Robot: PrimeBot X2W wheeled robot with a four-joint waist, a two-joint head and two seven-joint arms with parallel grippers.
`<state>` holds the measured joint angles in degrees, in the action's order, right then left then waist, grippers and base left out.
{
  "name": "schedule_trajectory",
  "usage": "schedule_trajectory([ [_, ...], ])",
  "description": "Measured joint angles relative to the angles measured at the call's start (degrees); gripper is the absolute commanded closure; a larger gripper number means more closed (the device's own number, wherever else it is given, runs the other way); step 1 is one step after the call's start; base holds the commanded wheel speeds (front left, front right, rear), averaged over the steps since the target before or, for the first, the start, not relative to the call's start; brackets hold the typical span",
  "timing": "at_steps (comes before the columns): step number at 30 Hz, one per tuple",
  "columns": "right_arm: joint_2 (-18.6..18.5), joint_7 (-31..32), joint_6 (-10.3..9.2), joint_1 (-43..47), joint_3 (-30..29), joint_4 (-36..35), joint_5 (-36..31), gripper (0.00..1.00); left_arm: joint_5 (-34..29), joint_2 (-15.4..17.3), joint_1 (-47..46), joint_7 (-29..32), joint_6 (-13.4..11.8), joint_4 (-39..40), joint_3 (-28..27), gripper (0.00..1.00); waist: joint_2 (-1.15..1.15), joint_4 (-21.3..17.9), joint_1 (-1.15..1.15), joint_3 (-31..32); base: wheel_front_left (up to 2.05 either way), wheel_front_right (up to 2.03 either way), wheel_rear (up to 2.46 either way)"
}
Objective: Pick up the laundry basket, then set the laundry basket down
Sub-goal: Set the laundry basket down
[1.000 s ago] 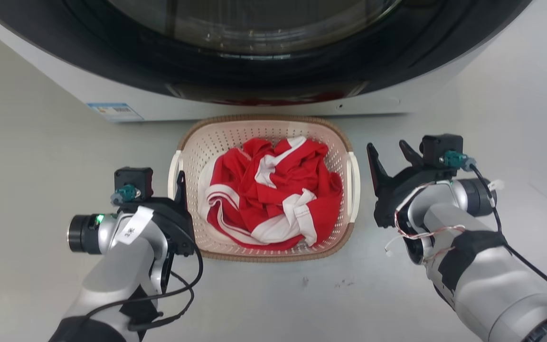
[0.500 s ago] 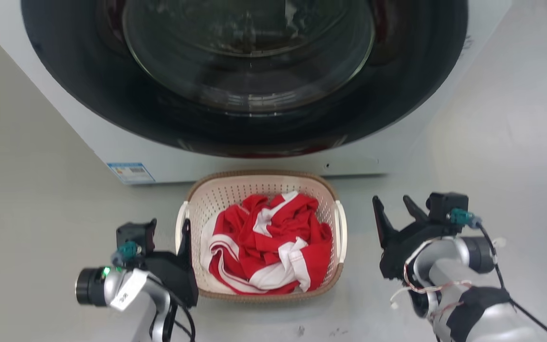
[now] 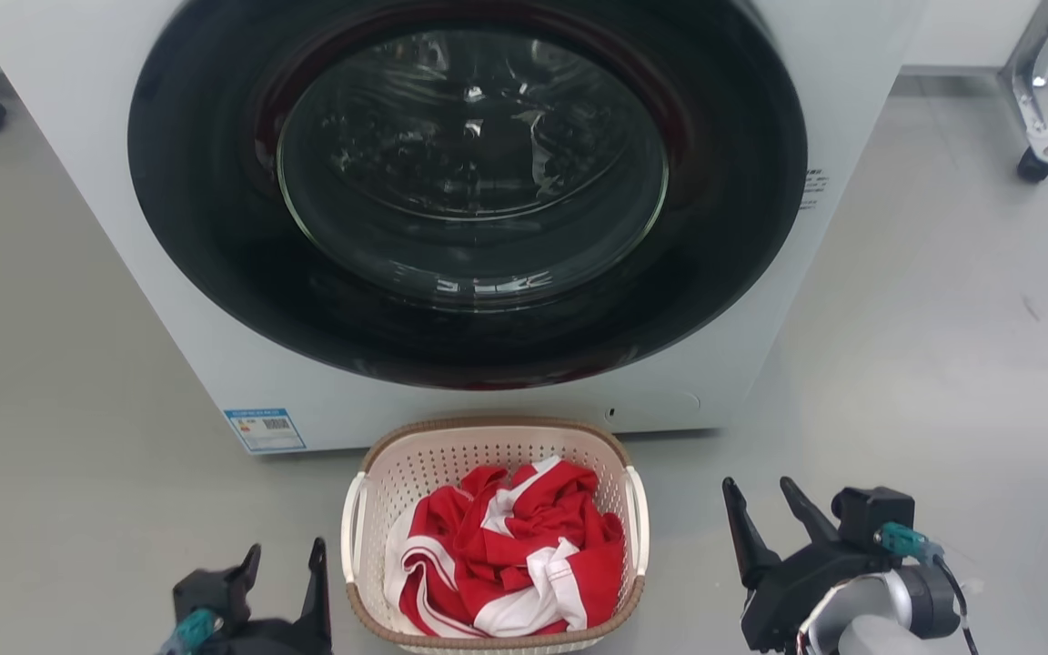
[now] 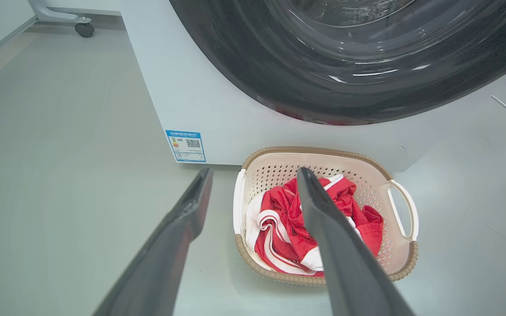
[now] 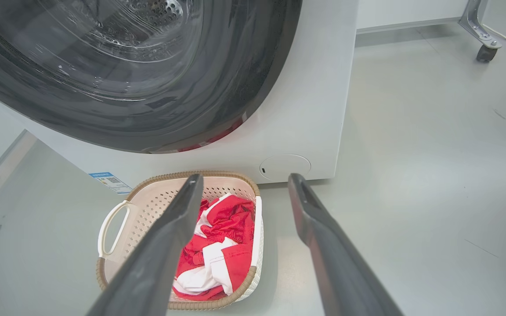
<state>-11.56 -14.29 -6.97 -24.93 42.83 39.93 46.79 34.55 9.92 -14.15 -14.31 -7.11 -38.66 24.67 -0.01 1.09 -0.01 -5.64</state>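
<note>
Laundry basket (image 3: pixel 497 422) is parked on the grey floor (image 3: pixel 78 382) right in front of the washing machine (image 3: pixel 215 346), under the big dark round door (image 3: pixel 474 173), which looks shut. The back of the basket's brown rim is close up to the machine's white front panel, but I honestly can't tell if it's touching. Inside is a crumpled red and white garment (image 3: pixel 506 555) covering most of the bottom. White handles on both sides, the left handle (image 3: pixel 352 518) and the right handle (image 3: pixel 640 518), with nothing on either.

Left hand (image 3: pixel 286 550) shows at the lower left of the head view, fingers pointing up and spread wide, nothing between them. Its inner finger is just beside the left handle, with a sliver of floor showing between. In the left wrist view one finger crosses in front of the basket and the other lies over bare floor.

Right hand (image 3: pixel 757 487) is the same deal: fingers wide apart and empty. It's off to the basket's right, with a clear strip of floor between it and the right handle.

Other bits: a small blue-edged sticker (image 3: pixel 264 429) sits on the machine's lower front corner, and a black caster wheel (image 3: pixel 1032 164) on a metal leg is at the far right.
</note>
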Motion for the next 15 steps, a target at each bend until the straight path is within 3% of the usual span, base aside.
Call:
schedule_trajectory([
  [15,-1.87,0.0,-0.16,14.14,-11.82,-15.13,-10.92,0.0,-11.7,-1.59,14.91,0.0,0.0,15.95,-13.32,0.0,0.0,-1.64,0.0,5.72,0.0,0.0,0.0],
])
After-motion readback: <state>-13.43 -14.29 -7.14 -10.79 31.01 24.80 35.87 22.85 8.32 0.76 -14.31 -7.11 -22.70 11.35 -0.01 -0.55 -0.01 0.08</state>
